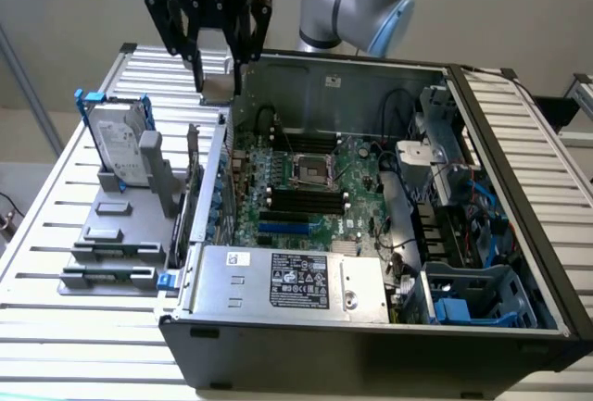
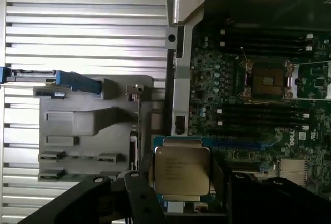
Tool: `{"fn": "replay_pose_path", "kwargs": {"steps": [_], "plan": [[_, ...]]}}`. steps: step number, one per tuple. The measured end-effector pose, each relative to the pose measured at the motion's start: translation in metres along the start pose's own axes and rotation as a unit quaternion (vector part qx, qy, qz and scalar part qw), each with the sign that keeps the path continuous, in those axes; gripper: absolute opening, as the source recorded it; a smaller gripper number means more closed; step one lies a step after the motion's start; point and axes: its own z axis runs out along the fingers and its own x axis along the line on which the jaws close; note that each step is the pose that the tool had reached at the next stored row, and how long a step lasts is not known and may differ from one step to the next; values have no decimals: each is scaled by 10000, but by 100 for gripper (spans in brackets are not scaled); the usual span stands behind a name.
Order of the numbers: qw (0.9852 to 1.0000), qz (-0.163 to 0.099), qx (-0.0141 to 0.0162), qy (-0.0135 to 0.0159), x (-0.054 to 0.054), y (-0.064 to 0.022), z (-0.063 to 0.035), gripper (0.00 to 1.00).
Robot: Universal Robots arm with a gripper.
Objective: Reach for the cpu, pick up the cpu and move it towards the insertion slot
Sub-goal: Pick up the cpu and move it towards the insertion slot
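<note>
The cpu [image 2: 182, 171], a small flat square chip with a silver-grey top, sits between the black fingers [image 2: 137, 195] of my gripper [image 2: 181, 182], which is shut on it. In the exterior view the gripper [image 1: 218, 84] hangs above the back corner of the open computer case at the exterior view's left, with the cpu [image 1: 218, 92] a pale square between its fingertips. The insertion slot [image 1: 310, 171] is a dark square socket with a shiny frame in the middle of the green motherboard, apart from the gripper. In the wrist view the insertion slot [image 2: 267, 80] lies uncovered.
A silver hard drive [image 1: 120, 142] in a blue bracket stands on a grey fixture [image 1: 116, 234] outside the case. The metal case wall [image 1: 215, 174] runs between them. Black memory slots [image 1: 306, 202], a blue slot [image 1: 287, 229] and a power supply [image 1: 287, 281] surround the socket.
</note>
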Motion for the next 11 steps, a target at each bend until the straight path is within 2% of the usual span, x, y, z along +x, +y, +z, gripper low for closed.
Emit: {"fn": "replay_pose_path", "kwargs": {"steps": [11], "plan": [[10000, 0, -5, 0, -500, 16, -9, 55]]}}
